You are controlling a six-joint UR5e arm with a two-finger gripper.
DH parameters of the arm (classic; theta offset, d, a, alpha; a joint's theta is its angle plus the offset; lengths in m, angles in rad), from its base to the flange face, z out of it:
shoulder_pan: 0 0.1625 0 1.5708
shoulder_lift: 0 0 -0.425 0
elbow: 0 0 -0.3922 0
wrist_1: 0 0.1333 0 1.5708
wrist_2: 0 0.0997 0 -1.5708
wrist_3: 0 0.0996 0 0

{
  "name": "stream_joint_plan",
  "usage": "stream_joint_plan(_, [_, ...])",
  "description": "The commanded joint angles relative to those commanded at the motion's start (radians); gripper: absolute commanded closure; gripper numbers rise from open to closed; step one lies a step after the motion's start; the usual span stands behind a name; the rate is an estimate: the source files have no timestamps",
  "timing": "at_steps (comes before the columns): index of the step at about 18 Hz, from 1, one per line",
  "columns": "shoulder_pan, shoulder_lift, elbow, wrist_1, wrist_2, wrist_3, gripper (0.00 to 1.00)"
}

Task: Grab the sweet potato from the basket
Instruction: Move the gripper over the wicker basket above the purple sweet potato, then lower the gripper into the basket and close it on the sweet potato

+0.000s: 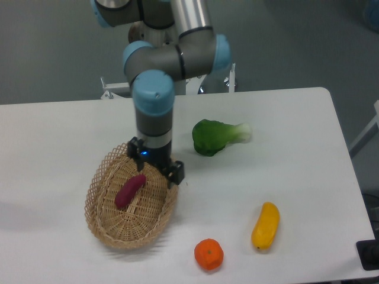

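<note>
A: Nearest us, at the front edge of the tabletop (59, 130), sits a round orange fruit (208, 254), with a yellow vegetable (265, 225) just to its right. Neither matters here.

B: Right. The biggest thing is the arm (155, 94), coming down from the far side. Next is the basket (100, 228), left of centre, and lying in it the sweet potato (130, 190), slanted, its upper end pointing far-right toward the claw (155, 167).

A: What's the claw doing?

B: It hangs over the basket's far-right rim, just beside the potato's upper end. It holds nothing that I can see. One dark finger (174, 173) shows at the right; the other is harder to make out, so I'd say it looks parted, but how widely I can't tell.

A: So how should the grasp go?

B: I'd judge it needs to shift near and left until it's over the potato's middle, with the fingers already lined up to straddle the narrow width, not the length. Come down gently; the woven floor gives, and the rim could catch a finger.

A: And the green leafy vegetable (214, 136), far right of the basket?

B: Well apart. No concern.
</note>
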Motion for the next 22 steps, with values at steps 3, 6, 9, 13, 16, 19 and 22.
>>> stream_joint_plan(3, [-0.032, -0.037, -0.008, 0.027, 0.002, -0.063, 0.00])
stream_joint_plan(6, [-0.065, -0.072, -0.011, 0.067, 0.043, -0.084, 0.00])
stream_joint_plan(9, [-0.081, -0.089, -0.014, 0.087, 0.048, -0.100, 0.00])
stream_joint_plan(13, [-0.081, -0.095, -0.012, 0.089, 0.063, -0.098, 0.00])
stream_joint_plan(16, [-0.081, -0.100, -0.009, 0.090, 0.086, -0.094, 0.20])
stream_joint_plan(19, [-0.081, -0.098, -0.003, 0.089, 0.086, -0.089, 0.62])
stream_joint_plan(22, [-0.081, -0.097, 0.003, 0.089, 0.087, -0.087, 0.82])
